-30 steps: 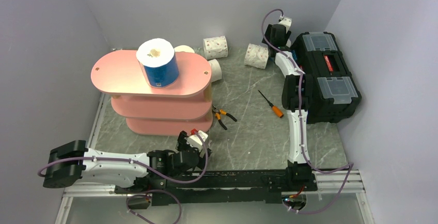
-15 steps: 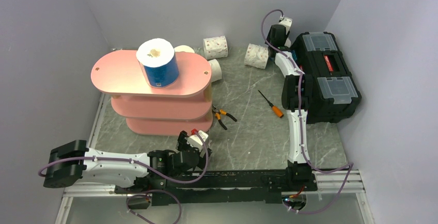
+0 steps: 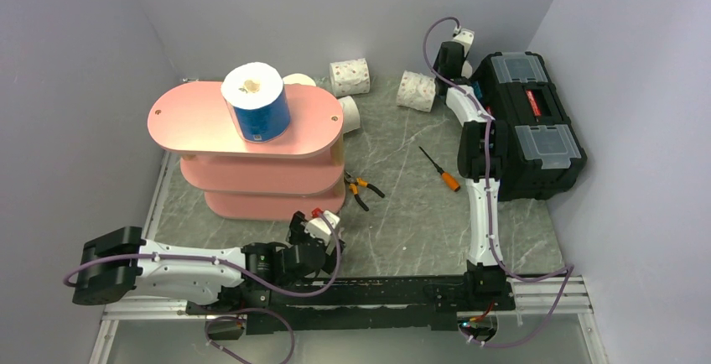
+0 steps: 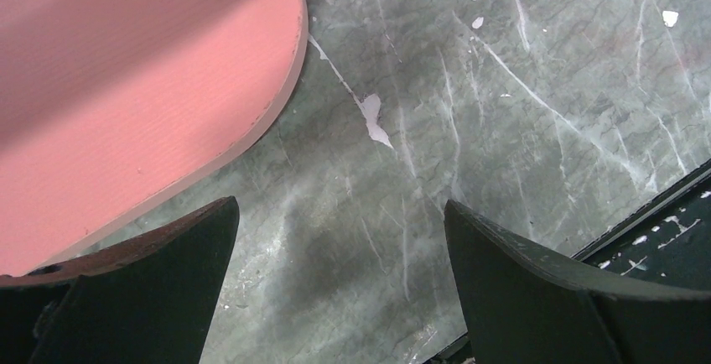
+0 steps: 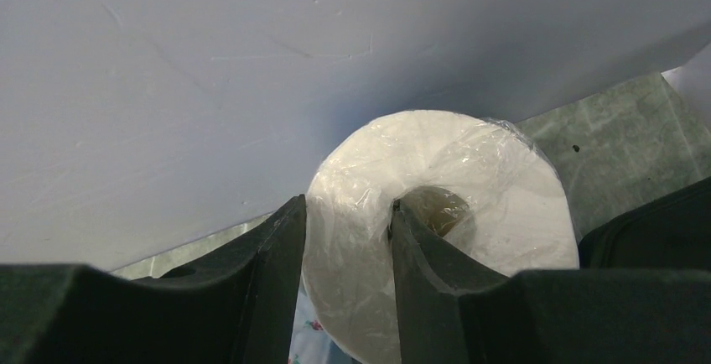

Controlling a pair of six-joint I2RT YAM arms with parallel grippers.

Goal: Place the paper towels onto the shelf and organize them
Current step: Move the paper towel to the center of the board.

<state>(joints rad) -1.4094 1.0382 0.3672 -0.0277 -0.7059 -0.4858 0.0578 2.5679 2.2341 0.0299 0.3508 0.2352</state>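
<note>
**Ana:** One blue-wrapped roll [image 3: 256, 102] stands on the shelf's [image 3: 193, 117] top board from above. A speckled roll [image 3: 350, 76] and a second speckled roll [image 3: 417, 90] lie on the table [image 3: 402, 205] behind.

**Ben:** Left wrist?

**Ana:** Spread wide, the left gripper [image 4: 337, 206] holds nothing, beside the shelf's bottom board.

**Ben:** Right wrist?

**Ana:** There the right gripper [image 5: 345, 211] pinches a film-wrapped white roll [image 5: 503, 188], one finger in its core, near the back wall [image 5: 251, 62].

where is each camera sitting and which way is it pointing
Top external: above and behind the bases, looking down on table, shelf and both arms.
Left wrist: low over the table, facing the shelf's edge; open left gripper shows.
Right wrist: near the back wall, facing a wrapped roll the right gripper pinches, one finger in its core.
Shared: top and left wrist both show the shelf.
</note>
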